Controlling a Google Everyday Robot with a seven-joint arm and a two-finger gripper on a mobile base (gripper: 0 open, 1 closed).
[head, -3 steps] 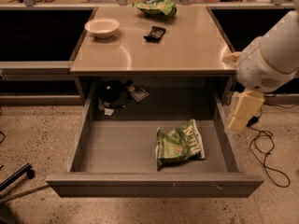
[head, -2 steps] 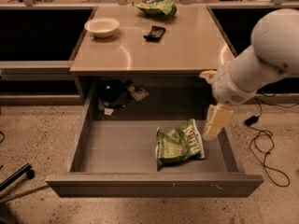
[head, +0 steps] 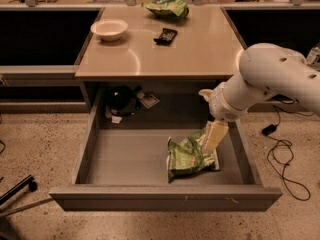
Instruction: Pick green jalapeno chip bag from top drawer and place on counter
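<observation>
Since ~1 s ago the white arm (head: 270,76) is well further left, in from outside the drawer's right wall; its cream pincer (head: 215,135) now hangs inside the wide shallow grey metal top drawer (head: 125,156), at the upper right corner of the crumpled flattish green foil jalapeno chip bag (head: 188,159). Bag itself is unmoved: flat on drawer floor, right of centre. The pincer stands wide open and has hold of nothing yet; bag looks undisturbed. Step in hand, I judge: the grasp. Do it well by taking a raised crease or the sealed end, not the flat middle; go low enough to catch foil w/o jamming the floor; close gently, lift straight up, clear the bench edge before swinging over. Set down at front right of the glossy beige-tan bench (head: 200,54), away from white bowl (head: 109,29), small black packet (head: 166,35) & puffier green bag (head: 167,7)
</observation>
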